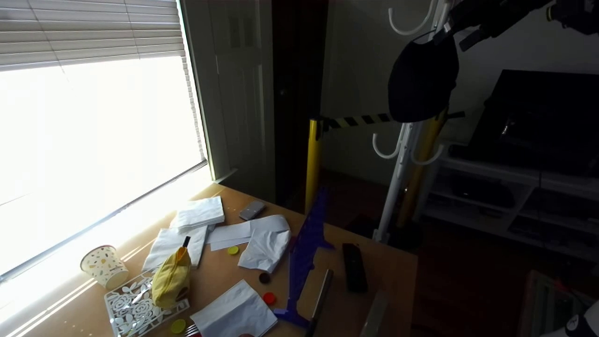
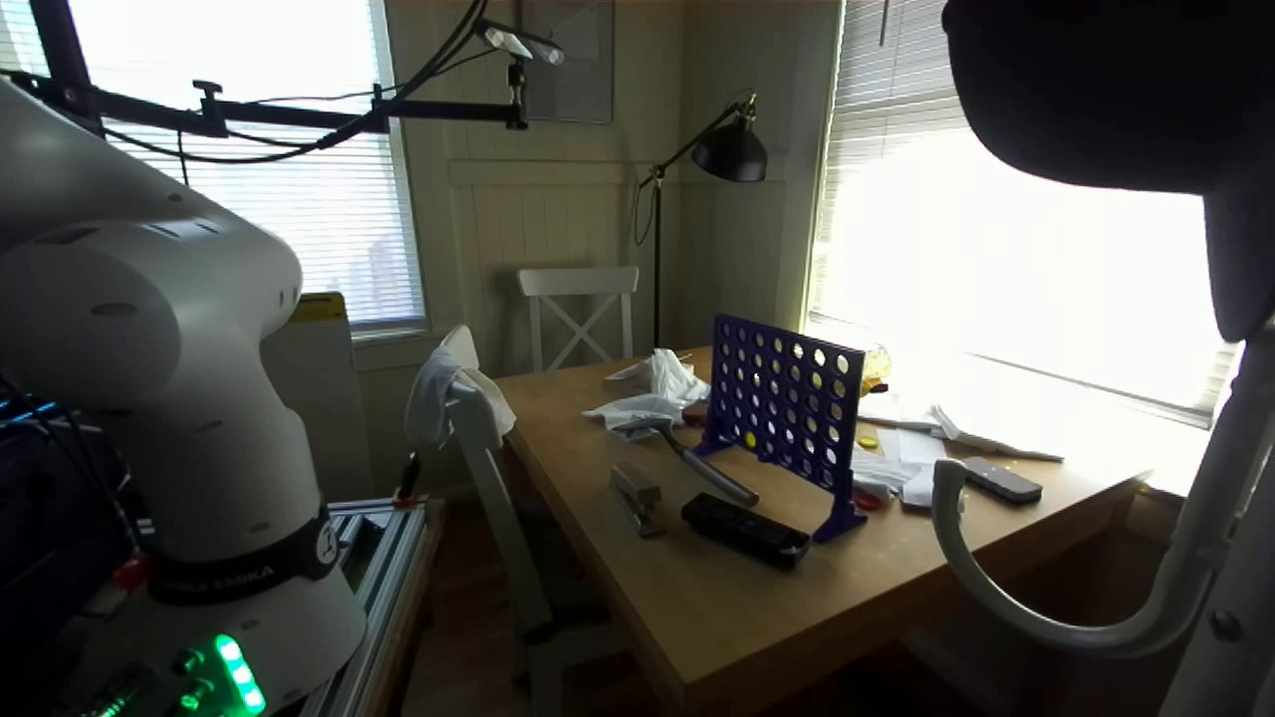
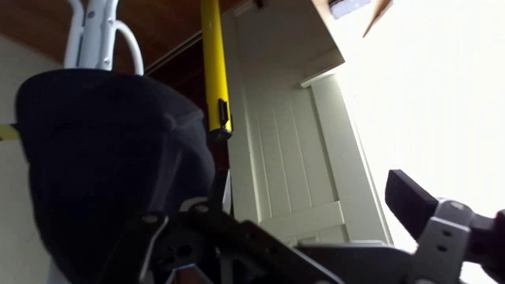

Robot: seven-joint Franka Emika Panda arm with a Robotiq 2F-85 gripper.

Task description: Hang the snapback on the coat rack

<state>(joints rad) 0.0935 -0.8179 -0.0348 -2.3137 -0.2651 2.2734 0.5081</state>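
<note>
Snapback (image 1: 421,84), black: hung against the coat rack (image 1: 396,182), hook contact hidden. Probably light, soft-crowned, stiffer at the brim, best gripped there. Gripper (image 3: 309,181): fingers stood wide apart, one near the snapback.

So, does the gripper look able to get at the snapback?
Likely yes: the open gripper is close to the snapback, and in the wrist view nothing visible stands between them.

Daylight floods in through the window (image 1: 93,164), blown out to blank white in both exterior views; similar glare fills the wrist view's right side. Thin sun stripes streak the table (image 1: 215,269). The cap (image 1: 423,82) sinks to near-black, and the shelves (image 1: 514,177) fade into shadow.
</note>
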